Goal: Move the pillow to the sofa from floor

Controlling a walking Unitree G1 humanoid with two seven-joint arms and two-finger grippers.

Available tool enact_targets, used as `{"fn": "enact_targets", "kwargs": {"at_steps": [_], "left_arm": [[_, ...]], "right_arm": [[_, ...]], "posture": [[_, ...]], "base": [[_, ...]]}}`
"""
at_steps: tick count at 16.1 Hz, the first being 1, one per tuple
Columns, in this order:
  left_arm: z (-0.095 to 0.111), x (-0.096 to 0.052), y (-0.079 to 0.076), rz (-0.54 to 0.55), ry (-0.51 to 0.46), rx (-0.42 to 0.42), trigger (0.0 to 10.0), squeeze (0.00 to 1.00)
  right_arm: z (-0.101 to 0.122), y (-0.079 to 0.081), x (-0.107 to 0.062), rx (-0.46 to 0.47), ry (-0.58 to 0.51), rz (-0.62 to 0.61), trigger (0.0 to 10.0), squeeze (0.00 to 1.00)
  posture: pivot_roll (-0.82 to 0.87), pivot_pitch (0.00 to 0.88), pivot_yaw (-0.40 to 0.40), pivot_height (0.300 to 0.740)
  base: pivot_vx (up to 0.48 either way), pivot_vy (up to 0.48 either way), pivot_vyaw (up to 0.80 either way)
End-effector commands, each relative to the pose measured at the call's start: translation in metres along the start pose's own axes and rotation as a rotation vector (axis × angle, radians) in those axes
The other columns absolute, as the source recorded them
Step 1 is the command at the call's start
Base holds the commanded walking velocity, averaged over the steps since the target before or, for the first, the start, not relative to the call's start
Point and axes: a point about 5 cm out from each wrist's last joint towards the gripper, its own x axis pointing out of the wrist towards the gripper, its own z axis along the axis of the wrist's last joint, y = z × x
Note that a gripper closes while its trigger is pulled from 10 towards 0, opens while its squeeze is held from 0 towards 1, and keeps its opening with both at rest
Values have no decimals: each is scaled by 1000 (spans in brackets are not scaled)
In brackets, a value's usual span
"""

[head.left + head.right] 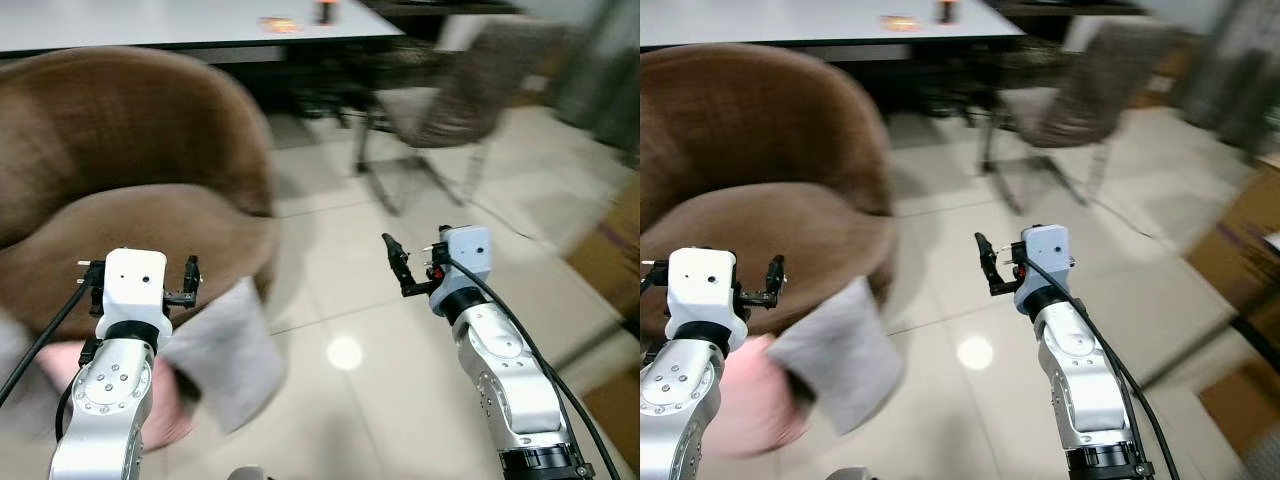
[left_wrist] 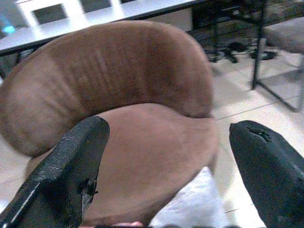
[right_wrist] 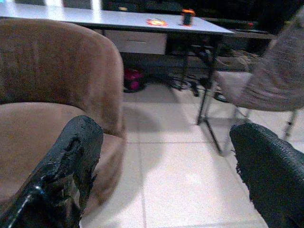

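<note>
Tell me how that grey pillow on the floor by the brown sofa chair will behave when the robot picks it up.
The pillow looks soft and cloth-covered, so it will likely sag and fold around the fingers rather than stay stiff. It seems light for its bulk. Leaning against the sofa, it may slump when nudged.

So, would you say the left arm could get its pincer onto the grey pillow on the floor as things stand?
Probably yes. The left pincer is open, and the grey pillow lies just below and beside it against the front of the brown sofa, with nothing between them. The arm would need to lower first.
</note>
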Motion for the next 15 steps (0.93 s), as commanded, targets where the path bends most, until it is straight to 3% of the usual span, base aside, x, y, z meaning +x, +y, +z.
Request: {"fn": "enact_targets", "kwargs": {"at_steps": [1,4,6,11,15], "left_arm": [[5,3,-6,-50,-25,-23,10000,0],[5,3,-5,-51,-36,-28,10000,0],[6,4,-6,-63,-47,-25,10000,0],[8,6,-5,-90,-64,-12,10000,0],[8,9,-7,-97,-66,-19,10000,0]], "right_arm": [[5,-9,-3,61,-18,-37,10000,0],[2,-11,0,128,-4,-74,10000,0],[-19,-19,-2,230,68,-222,10000,0],[-19,-15,-1,132,61,-184,10000,0],[-21,-20,-1,177,71,-222,10000,0]], "posture": [[17,0,-37,740],[30,0,-45,740],[44,0,-48,740],[41,0,-36,740],[33,0,-30,740]], "base": [[0,0,800],[80,0,242],[268,0,0],[321,0,0],[341,0,719]]}}
